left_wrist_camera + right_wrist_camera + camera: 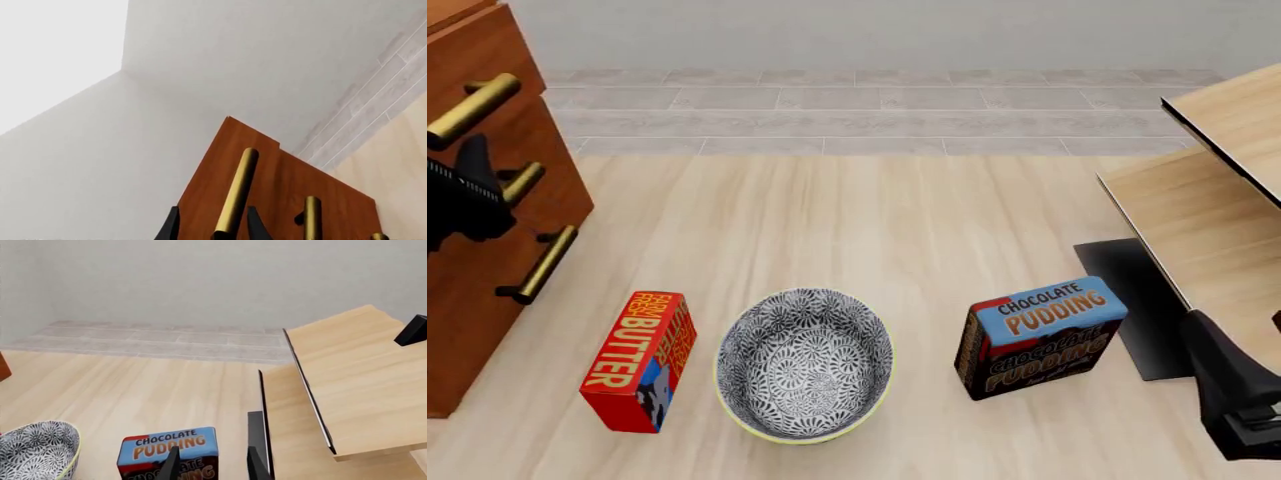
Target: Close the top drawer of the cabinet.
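While the cabinet [487,200] stands at the table's left edge, the left gripper [212,227] has its fingers spread either side of the top drawer's [267,185] brass handle [235,197], not clamped; the right gripper [212,465] hangs open, holding nothing, above the pudding box [170,452].

Smooth reddish wood cabinet [487,230], shiny brass handle [235,197].

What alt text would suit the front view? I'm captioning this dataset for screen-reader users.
The left gripper reaches toward a reddish-brown cabinet with brass handles, by its middle handle. On the table sit a red butter box, a patterned bowl and a chocolate pudding box; pale wooden furniture stands to the right.
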You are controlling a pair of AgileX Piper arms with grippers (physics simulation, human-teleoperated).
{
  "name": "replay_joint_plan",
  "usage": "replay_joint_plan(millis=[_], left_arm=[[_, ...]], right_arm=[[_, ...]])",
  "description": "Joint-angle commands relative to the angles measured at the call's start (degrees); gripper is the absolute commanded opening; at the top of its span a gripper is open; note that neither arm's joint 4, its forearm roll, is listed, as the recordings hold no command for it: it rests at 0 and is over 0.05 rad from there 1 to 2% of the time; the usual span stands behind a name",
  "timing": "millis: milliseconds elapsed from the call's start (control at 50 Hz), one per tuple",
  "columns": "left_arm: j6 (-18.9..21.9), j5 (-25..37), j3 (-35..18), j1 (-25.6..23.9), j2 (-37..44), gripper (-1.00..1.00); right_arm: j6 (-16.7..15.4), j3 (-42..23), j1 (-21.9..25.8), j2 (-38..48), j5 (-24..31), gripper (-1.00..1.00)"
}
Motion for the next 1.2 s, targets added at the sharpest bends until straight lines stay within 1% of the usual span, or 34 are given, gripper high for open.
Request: replay_joint_plan(millis=[20, 420, 740, 1200], left_arm=[[-0.3, -0.2, -0.6, 1.8, 0.4, 1.0], [-0.2, -0.2, -0.3, 3.1, -0.2, 1.0], [-0.3, -0.2, -1.7, 4.3, 1.4, 1.0], [-0.3, -0.2, -2.2, 5.7, 2.1, 1.0]], right_arm=[[-0.1, 0.0, 0.4, 0.0, 0.1, 1.0], [0.4, 0.0, 0.4, 0.0, 0.0, 1.0], [0.2, 0.0, 0.6, 0.0, -0.1, 1.0], [0.1, 0.0, 1.0, 0.0, 0.2, 1.0]])
